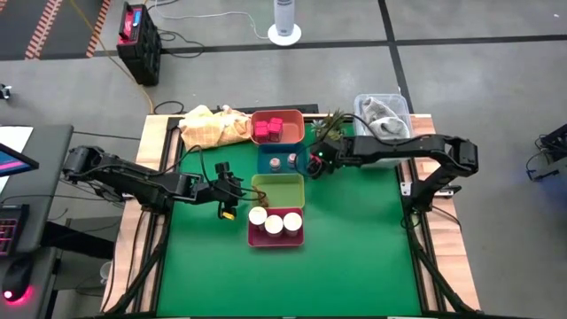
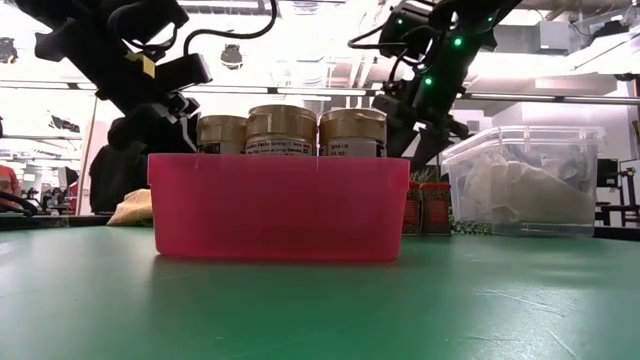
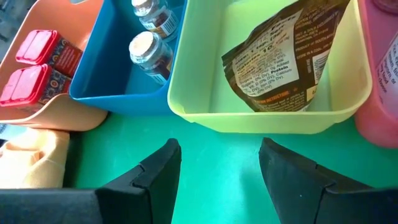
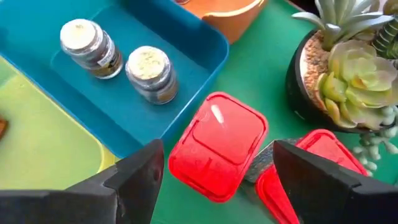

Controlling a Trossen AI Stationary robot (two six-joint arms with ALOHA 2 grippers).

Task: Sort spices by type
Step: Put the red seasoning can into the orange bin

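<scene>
My right gripper [image 4: 217,152] [image 1: 316,162] is open over a red-lidded magenta pack [image 4: 217,144] that stands on the table beside the blue tray [image 4: 155,106]; its fingers stand on either side without touching. A second pack [image 4: 311,163] stands next to the plant pot. Two grey-topped shakers [image 4: 118,59] stand in the blue tray. My left gripper [image 3: 217,155] [image 1: 229,191] is open and empty, just left of the green tray [image 3: 261,115], which holds a brown pouch [image 3: 280,56]. Three tan-lidded jars [image 1: 275,221] stand in the magenta tray [image 2: 280,215]. Two more packs [image 3: 34,65] stand in the orange tray [image 1: 277,128].
A potted succulent [image 4: 348,62] stands right beside the two loose packs. A clear plastic box [image 1: 383,115] is at the far right and a yellow cloth [image 1: 213,128] at the far left. The green mat [image 1: 354,257] stretches toward the near edge.
</scene>
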